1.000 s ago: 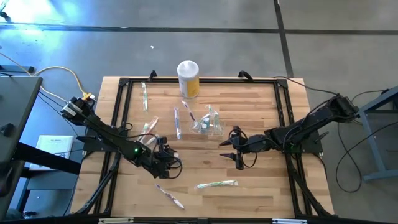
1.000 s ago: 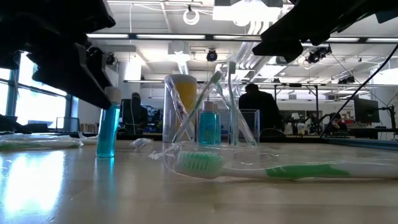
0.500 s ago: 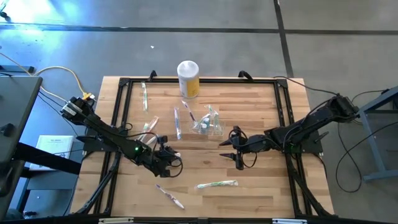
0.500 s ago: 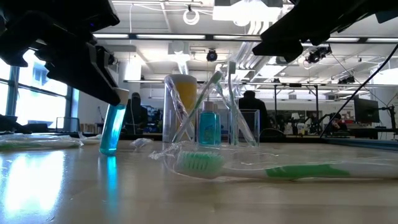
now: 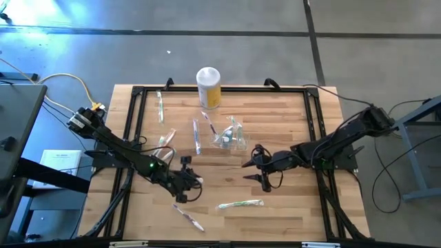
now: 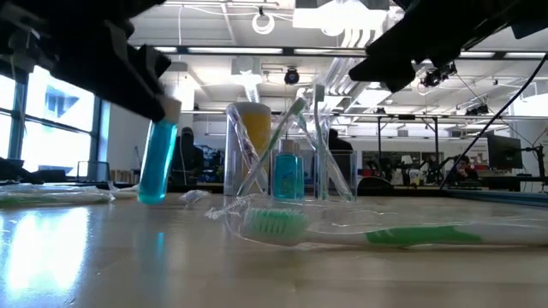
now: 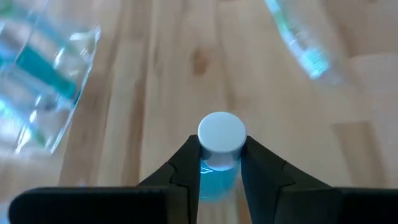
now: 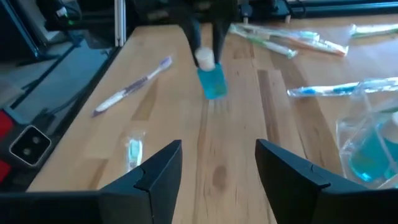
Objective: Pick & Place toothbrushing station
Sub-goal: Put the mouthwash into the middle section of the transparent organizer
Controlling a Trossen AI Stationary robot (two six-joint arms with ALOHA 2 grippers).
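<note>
Near the front left of the wooden table (image 5: 289, 200), the left gripper (image 7: 219, 163) is squeezed shut on a little blue bottle with a white cap (image 7: 221, 134). Low down, the bottle (image 6: 157, 162) leans a bit and looks lifted just off the wood. The clear holder (image 5: 231, 138) sits near the middle of the table, a little way from the bottle. It has toothbrushes standing in it and another blue bottle (image 6: 288, 175) inside. The right gripper (image 8: 214, 158) waits close beside the holder with its fingers wide apart and nothing in them.

To do this step well, I think the left arm should hold the bottle tight near the cap and lift it higher first. Then it should carry it slowly over to the holder and stand it up straight before letting it down. It should keep away from the tilted brushes and not bump the holder's wall. A green toothbrush (image 5: 240, 204) in its wrapper lies at the front, so the arm should pass above it
</note>
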